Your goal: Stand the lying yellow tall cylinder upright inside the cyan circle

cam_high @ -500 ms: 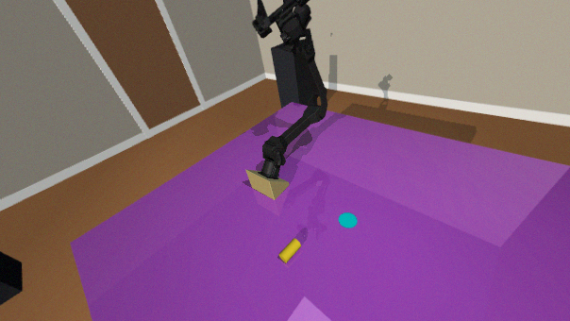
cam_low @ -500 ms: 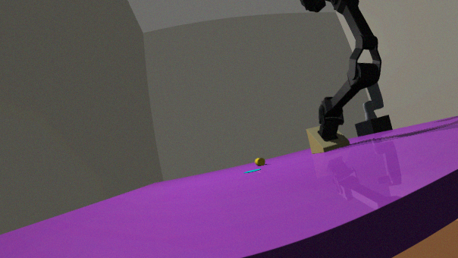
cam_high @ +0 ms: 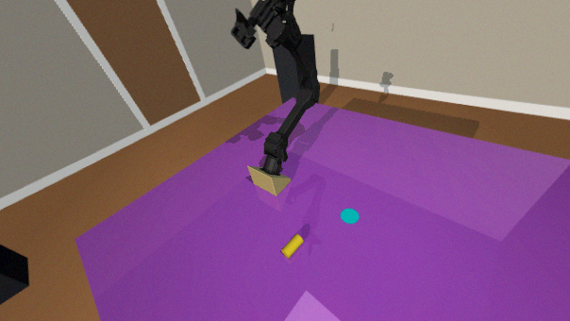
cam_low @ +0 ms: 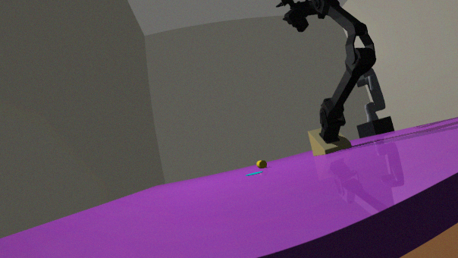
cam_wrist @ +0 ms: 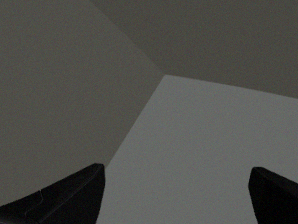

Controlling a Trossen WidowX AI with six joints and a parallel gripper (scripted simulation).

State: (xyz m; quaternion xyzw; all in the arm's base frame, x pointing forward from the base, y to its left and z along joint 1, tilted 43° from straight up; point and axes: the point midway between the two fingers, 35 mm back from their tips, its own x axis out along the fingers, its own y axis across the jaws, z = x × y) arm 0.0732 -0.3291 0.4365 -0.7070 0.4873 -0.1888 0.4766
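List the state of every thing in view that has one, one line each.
yellow tall cylinder: lying on its side on the purple top, outside the circle, untouched.
cyan circle: unoccupied.
pincer: open, holding nothing, raised high above the base.
arm: reared up, far from the cylinder.

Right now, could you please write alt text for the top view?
A yellow cylinder lies on its side on a purple table, apart from a small cyan circle. The black arm rises from its tan base, its open pincer raised high.
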